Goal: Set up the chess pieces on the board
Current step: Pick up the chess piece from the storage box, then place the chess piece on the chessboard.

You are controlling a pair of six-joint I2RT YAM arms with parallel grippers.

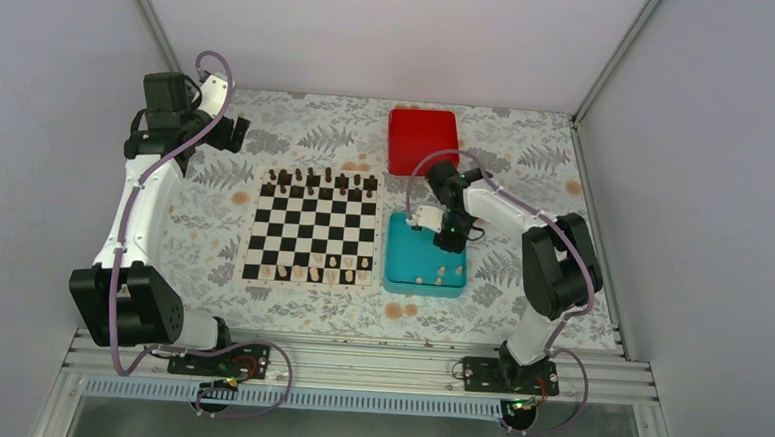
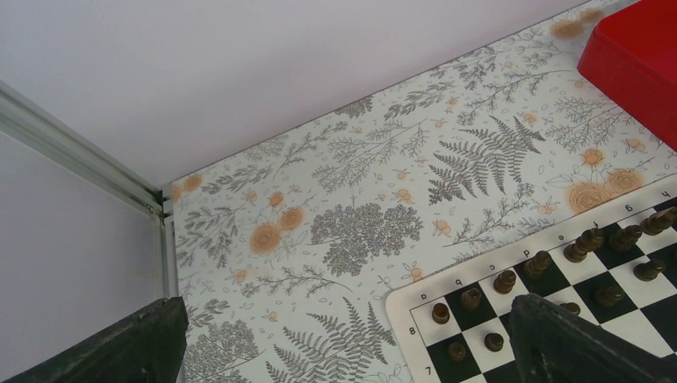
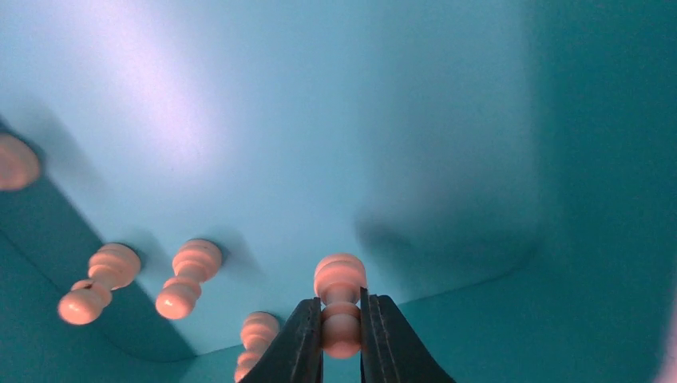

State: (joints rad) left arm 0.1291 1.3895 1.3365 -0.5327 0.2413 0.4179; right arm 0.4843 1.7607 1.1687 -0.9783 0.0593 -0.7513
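The chequered board (image 1: 313,230) lies mid-table, with dark chessmen along its far rows and several pale chess pieces (image 1: 313,272) on its near row. My right gripper (image 3: 341,331) is down inside the teal tray (image 1: 401,269), shut on a pale pawn (image 3: 340,302). More pale pieces (image 3: 188,278) stand on the tray floor beside it. In the top view the right gripper (image 1: 449,237) hangs over the tray's far part. My left gripper (image 1: 230,133) is raised beyond the board's far left corner (image 2: 407,307), open and empty.
A red box (image 1: 423,140) sits beyond the teal tray, also at the top right of the left wrist view (image 2: 639,60). Dark chessmen (image 2: 591,239) fill the board's far rows. Enclosure walls and metal posts ring the floral mat.
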